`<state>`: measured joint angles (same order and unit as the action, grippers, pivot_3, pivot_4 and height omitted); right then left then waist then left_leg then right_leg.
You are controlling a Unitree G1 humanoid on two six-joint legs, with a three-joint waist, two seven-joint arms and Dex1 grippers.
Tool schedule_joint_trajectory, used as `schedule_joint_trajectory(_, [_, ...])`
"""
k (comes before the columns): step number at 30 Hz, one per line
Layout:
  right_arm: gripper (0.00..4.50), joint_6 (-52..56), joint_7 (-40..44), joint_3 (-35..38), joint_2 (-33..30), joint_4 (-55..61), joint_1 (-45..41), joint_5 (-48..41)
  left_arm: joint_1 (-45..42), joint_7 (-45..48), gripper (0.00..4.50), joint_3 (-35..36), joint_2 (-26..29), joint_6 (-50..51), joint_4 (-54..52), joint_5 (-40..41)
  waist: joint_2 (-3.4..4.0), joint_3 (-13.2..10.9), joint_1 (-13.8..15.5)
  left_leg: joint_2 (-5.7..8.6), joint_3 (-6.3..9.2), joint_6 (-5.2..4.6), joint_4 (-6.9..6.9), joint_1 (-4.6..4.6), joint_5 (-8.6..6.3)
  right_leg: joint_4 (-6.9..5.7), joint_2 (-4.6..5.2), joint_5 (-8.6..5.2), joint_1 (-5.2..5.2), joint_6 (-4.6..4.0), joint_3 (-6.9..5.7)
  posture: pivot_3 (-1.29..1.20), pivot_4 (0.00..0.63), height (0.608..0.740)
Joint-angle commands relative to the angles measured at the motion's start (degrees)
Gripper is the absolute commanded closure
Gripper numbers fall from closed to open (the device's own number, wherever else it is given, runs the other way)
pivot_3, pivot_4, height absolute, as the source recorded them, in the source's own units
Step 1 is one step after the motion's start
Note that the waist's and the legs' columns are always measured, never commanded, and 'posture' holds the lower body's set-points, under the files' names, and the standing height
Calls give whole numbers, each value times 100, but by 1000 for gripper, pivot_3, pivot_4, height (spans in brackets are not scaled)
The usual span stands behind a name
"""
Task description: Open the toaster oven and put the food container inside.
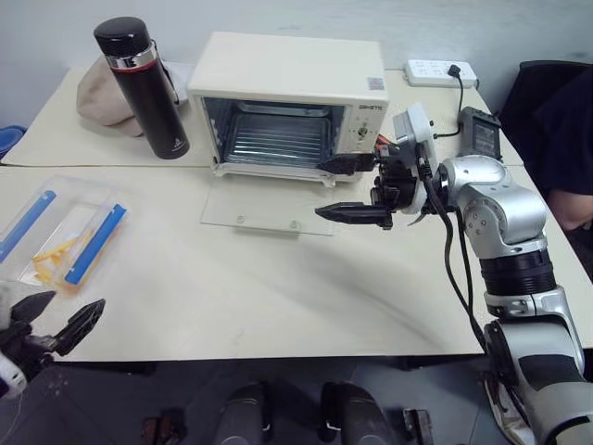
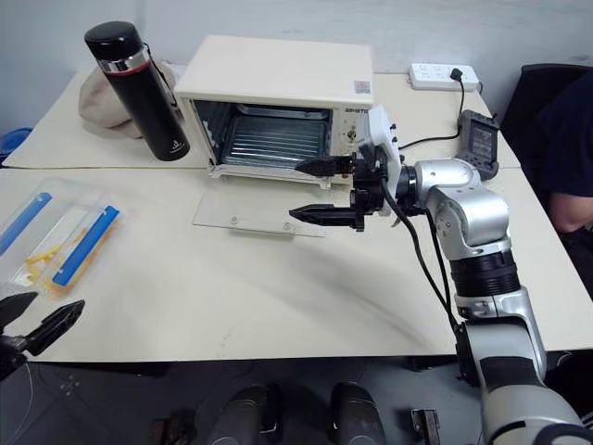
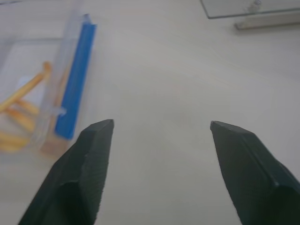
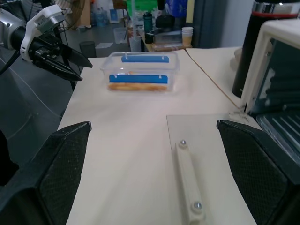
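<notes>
The clear plastic food container lies at the surface's left edge; my left gripper and right gripper gape wide, empty.

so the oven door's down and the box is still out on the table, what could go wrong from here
The food container sits at the table's left edge, so a clumsy grab by the open left gripper could push it off. The toaster oven's glass door lies flat in the path; the container may catch it. The right gripper hovers over that door and could block entry.
</notes>
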<state>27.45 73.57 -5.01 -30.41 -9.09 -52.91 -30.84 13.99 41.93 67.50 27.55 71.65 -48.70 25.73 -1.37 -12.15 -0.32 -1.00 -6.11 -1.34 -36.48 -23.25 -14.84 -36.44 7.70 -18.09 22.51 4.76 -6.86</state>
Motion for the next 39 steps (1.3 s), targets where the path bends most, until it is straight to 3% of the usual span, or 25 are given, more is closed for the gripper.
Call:
schedule_joint_trajectory(1, [0, -280, 165, -77, 133, -186, -280, 170, -781, -958, 49, 1035, -166, 1150, 329, -340, -6, 3, 7, -1, 1, 0, -1, 0, 0, -2, -2, 0, 1, 0, -2, 0, 150, 740])
schedule_joint_trajectory(5, [0, -215, 361, -78, 158, -130, -271, 120, -2067, -1804, 49, 1573, -217, 2069, 770, -787, -13, 8, 16, 0, 2, -23, -2, -2, 14, -8, -5, 1, 1, 0, -7, 0, 150, 740])
schedule_joint_trajectory(12, [0, 9, 225, -13, 181, 117, -84, 78, -3993, -3374, 49, 1216, -68, 2085, 1872, -1551, -32, 18, 8, 0, -3, 0, -2, -2, -4, -22, -6, 4, 0, 7, -6, 0, 150, 740])
schedule_joint_trajectory(26, [0, 516, -361, 265, 53, 1079, 566, -203, -5249, -4393, 49, 618, 178, 2085, 3459, -2188, -39, 21, -72, -6, -25, 14, 2, -2, -18, -25, -12, 6, 13, 9, 7, 0, 150, 740])
schedule_joint_trajectory(30, [0, 600, -494, 359, -42, 1274, 705, -247, -5536, -4599, 906, 780, 295, 2085, 3759, -2440, -41, 22, -86, -6, -26, 16, 2, -3, -19, -26, -11, 6, 15, 9, 9, 0, 150, 740])
schedule_joint_trajectory(39, [0, 1023, -559, 640, -529, 1560, 879, -564, -5786, -4654, 3684, 832, 415, 2085, 4121, -2656, -42, 21, -107, -5, -33, 18, 7, -2, -20, -27, -10, 6, 19, 9, 14, 0, 150, 740])
